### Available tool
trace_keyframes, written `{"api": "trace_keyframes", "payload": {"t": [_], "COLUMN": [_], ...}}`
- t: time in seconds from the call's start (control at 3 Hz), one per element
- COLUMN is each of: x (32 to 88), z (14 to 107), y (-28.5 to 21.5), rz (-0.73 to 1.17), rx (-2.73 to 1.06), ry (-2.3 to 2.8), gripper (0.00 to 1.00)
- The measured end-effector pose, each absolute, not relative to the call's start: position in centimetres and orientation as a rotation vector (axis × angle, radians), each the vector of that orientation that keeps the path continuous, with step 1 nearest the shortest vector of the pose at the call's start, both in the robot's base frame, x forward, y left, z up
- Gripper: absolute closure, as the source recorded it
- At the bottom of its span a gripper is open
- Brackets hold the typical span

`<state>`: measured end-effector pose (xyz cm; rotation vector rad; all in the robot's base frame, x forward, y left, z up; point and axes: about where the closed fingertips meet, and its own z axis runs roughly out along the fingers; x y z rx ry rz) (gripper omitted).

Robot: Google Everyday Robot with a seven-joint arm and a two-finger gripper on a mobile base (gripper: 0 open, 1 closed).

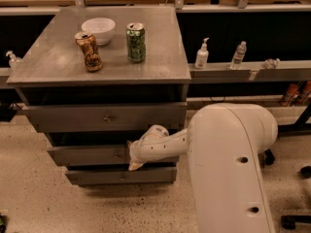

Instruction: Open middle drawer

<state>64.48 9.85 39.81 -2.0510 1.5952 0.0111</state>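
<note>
Low beneath tabletop, jaws sit at middle drawer.

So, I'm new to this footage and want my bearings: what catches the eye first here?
The bulky white robot arm fills the lower right and reaches left, with its gripper at the front of the middle drawer of a grey cabinet. On the cabinet's top stand a white bowl, a brown can and a green can.
</note>
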Motion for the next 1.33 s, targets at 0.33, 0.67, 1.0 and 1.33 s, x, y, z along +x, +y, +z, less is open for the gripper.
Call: {"api": "trace_keyframes", "payload": {"t": [0.33,0.67,1.0,1.33], "x": [62.81,62.80,62.80,62.76], "z": [40.22,40.72,40.74,40.68], "y": [10.53,10.53,10.53,10.56], "rz": [0.085,0.085,0.085,0.086], "rx": [-2.056,-2.056,-2.056,-2.057], "ry": [1.599,1.599,1.599,1.599], "gripper": [0.45,0.43,0.37,0.18]}}
